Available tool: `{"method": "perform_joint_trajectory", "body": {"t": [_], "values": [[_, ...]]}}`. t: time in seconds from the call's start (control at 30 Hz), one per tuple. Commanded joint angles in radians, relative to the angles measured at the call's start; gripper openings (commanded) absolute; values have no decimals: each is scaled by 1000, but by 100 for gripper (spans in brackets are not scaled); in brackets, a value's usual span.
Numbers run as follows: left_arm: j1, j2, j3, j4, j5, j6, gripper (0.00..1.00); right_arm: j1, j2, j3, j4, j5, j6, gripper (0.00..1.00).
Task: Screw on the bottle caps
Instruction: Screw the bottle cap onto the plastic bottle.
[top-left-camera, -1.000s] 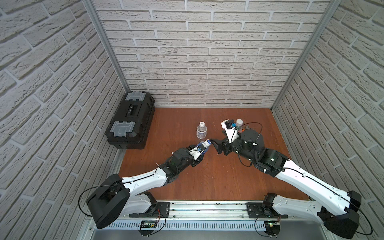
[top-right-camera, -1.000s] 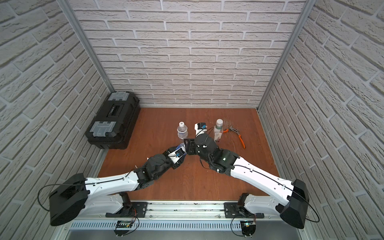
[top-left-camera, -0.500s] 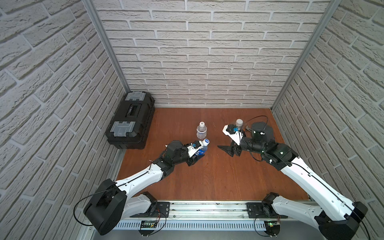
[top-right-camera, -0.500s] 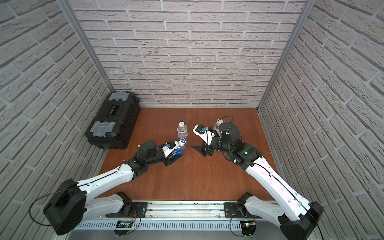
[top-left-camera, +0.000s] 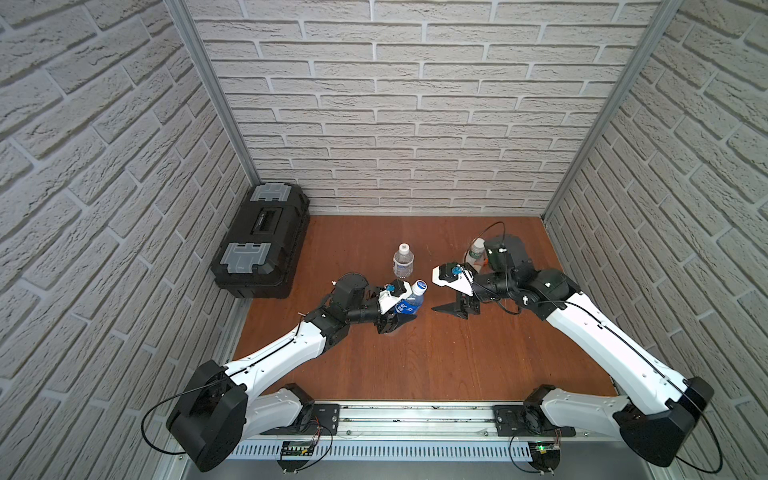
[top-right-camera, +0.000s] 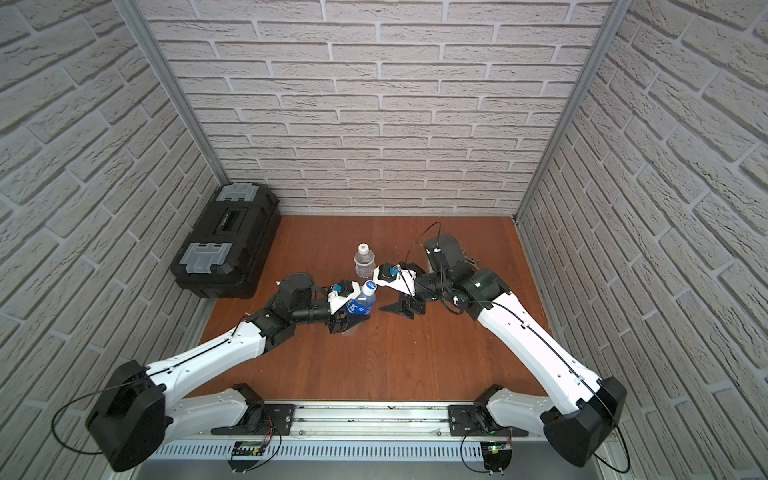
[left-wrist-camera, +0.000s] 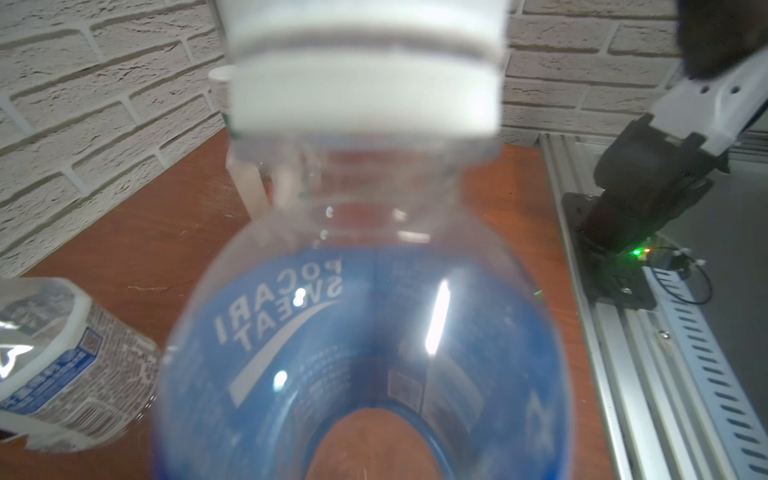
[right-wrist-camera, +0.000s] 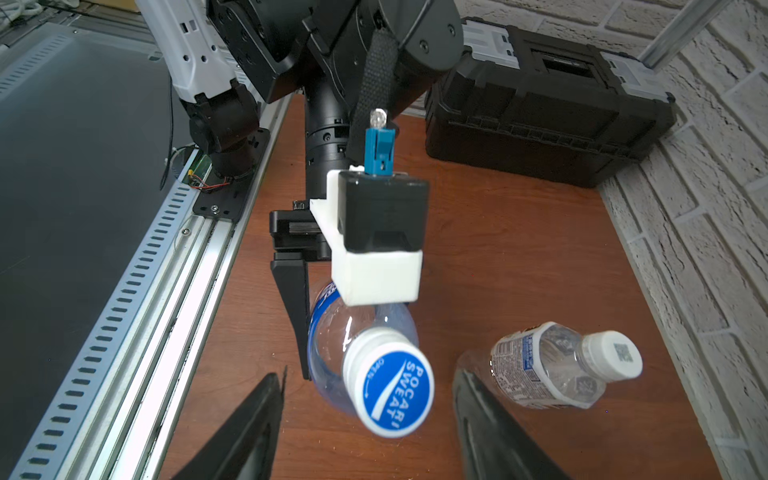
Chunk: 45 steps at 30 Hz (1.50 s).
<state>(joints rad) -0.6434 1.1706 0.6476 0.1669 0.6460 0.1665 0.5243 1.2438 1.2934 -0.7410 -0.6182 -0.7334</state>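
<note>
Clamps left gripper (top-left-camera: 397, 322) on tilted clear blue-labelled plastic bottle (top-left-camera: 409, 306), low over the table, blue-and-white round screw cap (top-left-camera: 420, 286) already on its neck; holds right gripper (top-left-camera: 455, 309) apart, empty, near that cap; likely mid-tightening; next calls for closing squarely on the cap, then twisting.

We see a robot lab cell. White brick-pattern panels (top-left-camera: 415, 124) enclose a brown wooden tabletop (top-left-camera: 436, 361) edged by a silver aluminium rail (top-left-camera: 415, 417).

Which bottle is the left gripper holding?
The blue-labelled Pocari Sweat bottle, blue cap on, tilted in the left gripper. The white-labelled bottle and the green-banded bottle stand apart, ungripped.
</note>
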Motion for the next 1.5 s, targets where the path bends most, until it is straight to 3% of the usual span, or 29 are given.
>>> {"method": "perform_joint_trajectory", "body": {"t": [0.0,0.13,0.27,0.5,0.6,0.7,0.83,0.87,1.0,1.07,1.17,1.27,1.37,1.47], "values": [[5,13,28,-18,96,15,57,-6,48,71,-69,-131,-131,73],[6,15,39,-25,102,22,58,-9,123,138,-116,-161,-138,70],[5,6,35,-27,103,21,58,-25,193,204,-174,-229,-127,59],[6,-5,24,-7,94,15,58,-39,236,225,-185,-270,-111,52],[5,-6,24,-5,95,14,58,-44,251,232,-174,-301,-77,38],[3,-10,23,7,89,5,58,-46,261,231,-172,-313,-52,30],[-12,-42,3,66,14,-12,58,-46,269,212,-143,-252,45,7],[-18,-55,-11,92,-24,-21,58,-45,265,200,-125,-221,87,6],[-75,-96,-48,173,-212,-12,59,-20,204,80,75,-86,417,5],[-138,-110,-62,194,-393,29,59,8,155,3,192,0,581,5],[-194,-114,-91,259,-567,70,59,43,101,-94,335,196,915,8],[-252,-99,-110,318,-719,133,59,55,76,-129,345,381,1269,9],[-317,-68,-115,362,-830,220,59,61,44,-217,421,475,1611,13],[-374,-17,-109,408,-941,303,58,70,50,-267,506,470,1865,14]]}}
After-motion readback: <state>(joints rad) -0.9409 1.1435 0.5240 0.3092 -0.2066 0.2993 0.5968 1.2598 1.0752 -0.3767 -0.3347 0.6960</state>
